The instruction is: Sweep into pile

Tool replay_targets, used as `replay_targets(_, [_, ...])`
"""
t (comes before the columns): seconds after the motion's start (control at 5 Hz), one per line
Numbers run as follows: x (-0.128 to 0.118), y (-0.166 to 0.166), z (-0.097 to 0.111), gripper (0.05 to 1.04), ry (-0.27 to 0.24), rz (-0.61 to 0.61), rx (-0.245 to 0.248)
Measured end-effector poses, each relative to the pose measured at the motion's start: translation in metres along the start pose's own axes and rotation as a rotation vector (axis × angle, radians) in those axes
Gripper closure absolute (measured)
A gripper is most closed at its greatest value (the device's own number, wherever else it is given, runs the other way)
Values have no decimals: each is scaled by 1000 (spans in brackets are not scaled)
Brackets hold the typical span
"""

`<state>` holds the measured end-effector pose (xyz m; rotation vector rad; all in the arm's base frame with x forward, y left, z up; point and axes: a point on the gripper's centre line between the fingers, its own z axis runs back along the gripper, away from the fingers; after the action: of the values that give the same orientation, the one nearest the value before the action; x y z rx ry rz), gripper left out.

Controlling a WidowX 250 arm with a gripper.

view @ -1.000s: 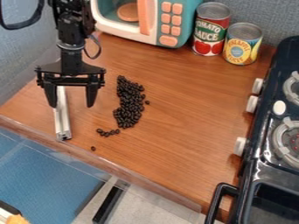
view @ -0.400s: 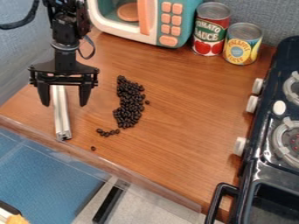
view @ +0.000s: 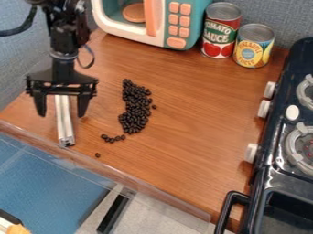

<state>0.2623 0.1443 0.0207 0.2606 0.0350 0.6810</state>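
At the upper left of the camera view my gripper (view: 62, 112) hangs open, its two fingers pointing down and spread wide. Between and behind them lies a pale metal bar (view: 65, 128), its upper part hidden by the gripper; I cannot tell whether they touch. Right of the bar, dark beans (view: 136, 107) form a long, uneven pile on the wooden counter. A few beans (view: 112, 138) trail off at its lower left, and a single bean (view: 98, 155) lies apart, nearer the front edge.
A toy microwave (view: 176, 23) stands at the back, beside a red tomato can (view: 220, 31) and a yellow can (view: 254, 45). The black stove (view: 272, 151) borders the right side. The wooden counter (view: 189, 132) ends in a clear front edge strip.
My gripper has shifted left over the bar, rising a little and then dipping slightly, with its fingers still open. The bar and the beans have stayed where they were.
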Motion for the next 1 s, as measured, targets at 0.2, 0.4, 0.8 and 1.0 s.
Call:
replay_targets(0.2, [-3,4,-5,113,6,-7,13])
replay_targets(0.4, [-4,6,-11,390,12,-5,17])
replay_targets(0.8, [-6,7,-14,675,7,4,18])
replay_targets(1.0, [-6,7,-14,675,0,8,18])
